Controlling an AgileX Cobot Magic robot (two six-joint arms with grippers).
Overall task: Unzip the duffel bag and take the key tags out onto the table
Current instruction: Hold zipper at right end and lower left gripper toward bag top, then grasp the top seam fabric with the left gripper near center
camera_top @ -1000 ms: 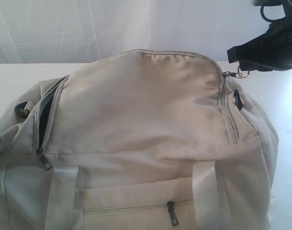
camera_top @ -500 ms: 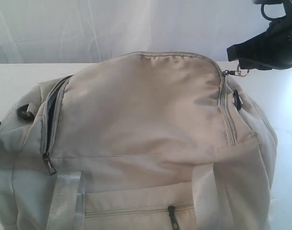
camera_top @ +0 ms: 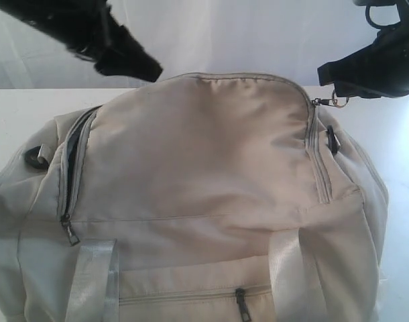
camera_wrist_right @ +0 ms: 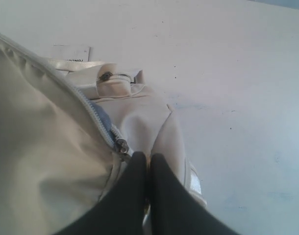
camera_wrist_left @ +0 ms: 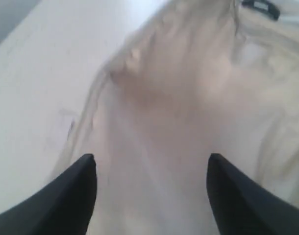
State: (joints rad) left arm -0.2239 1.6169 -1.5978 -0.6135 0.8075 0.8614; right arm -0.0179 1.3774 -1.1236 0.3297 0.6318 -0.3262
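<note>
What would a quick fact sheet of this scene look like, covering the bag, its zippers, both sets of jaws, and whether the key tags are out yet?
duffel bag: cream, lying on the white table
zipper opening: partly open on the exterior view's left, dark lining showing
pocket zipper: closed
zipper pull: right under the right arm's tip
left jaws: open above the bag's fabric, holding nothing
right jaws: shut beside the zipper slider; whether they pinch the pull is hidden
key tags: not in view
</note>
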